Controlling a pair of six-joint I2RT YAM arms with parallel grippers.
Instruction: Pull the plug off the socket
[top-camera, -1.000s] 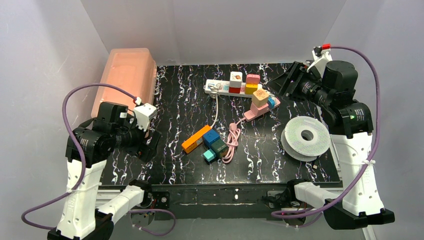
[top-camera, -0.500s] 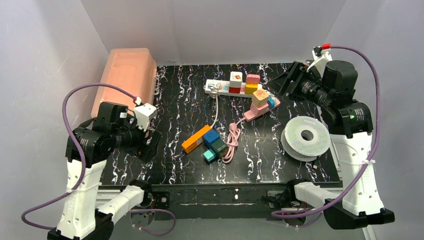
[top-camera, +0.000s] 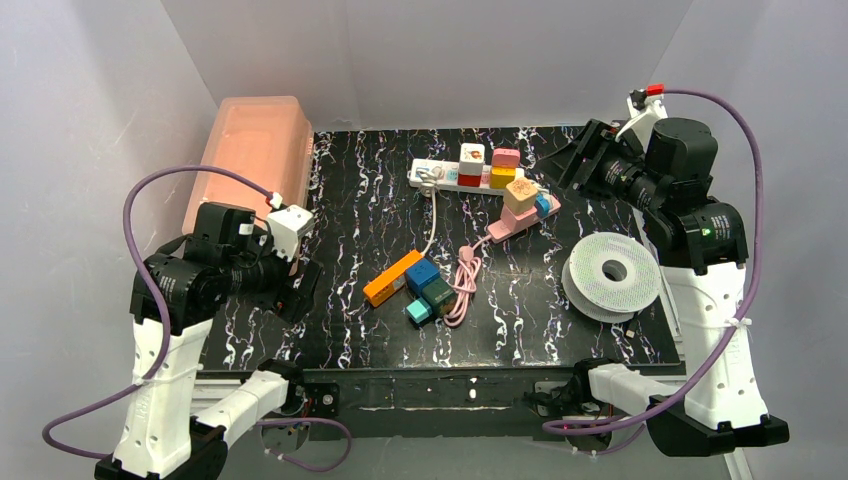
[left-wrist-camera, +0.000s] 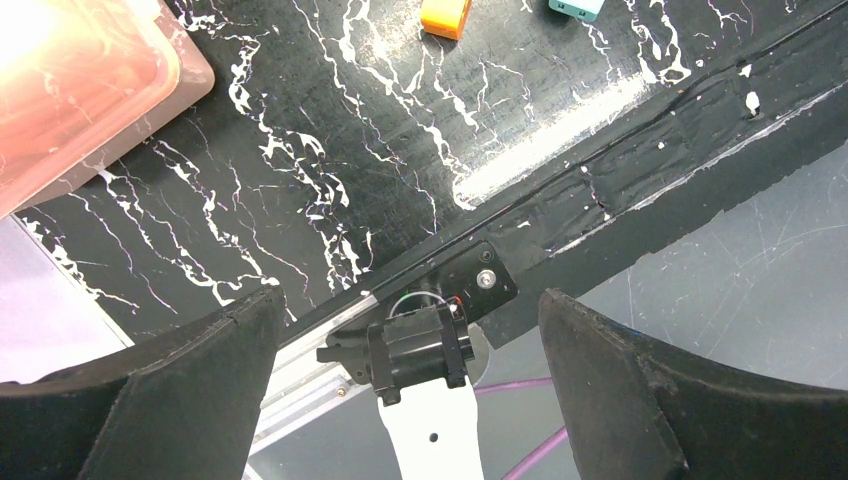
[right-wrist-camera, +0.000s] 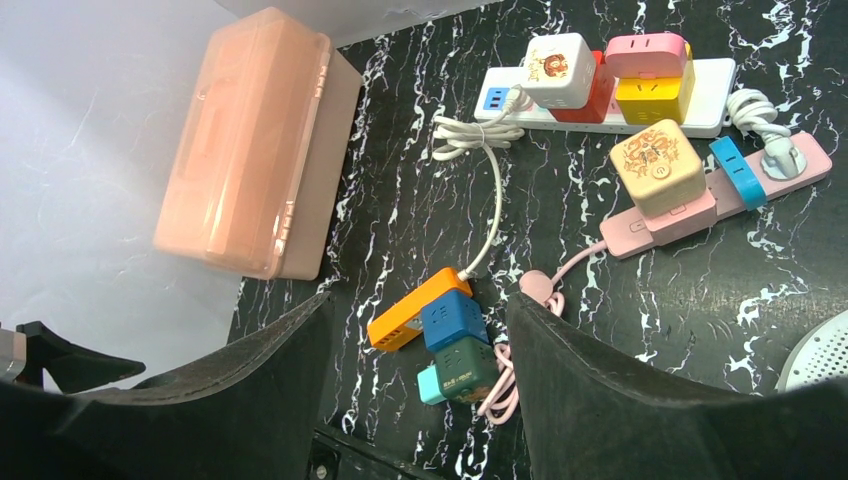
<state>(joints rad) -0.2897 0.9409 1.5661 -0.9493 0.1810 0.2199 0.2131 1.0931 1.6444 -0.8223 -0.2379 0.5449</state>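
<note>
The short orange socket (top-camera: 390, 279) is laid slantwise mid-table, with a blue plug (top-camera: 422, 272) set against its right side. The left gripper (left-wrist-camera: 410, 300) and right gripper (top-camera: 573, 163) are held spread, empty.

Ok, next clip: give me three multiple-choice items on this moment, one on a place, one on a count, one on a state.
1. Where does the orange socket lie?
A) middle of the table
B) far left corner
C) near right edge

2. How many power strips are there?
A) two
B) three
C) five

3. How is the left claw?
A) shut, empty
B) open, empty
C) gripping something

Key:
1 A, it lies centrally in the top view.
2 B, there is the orange one, the white strip and the pink strip.
3 B, its fingers stand wide apart with nothing held between them.
</note>
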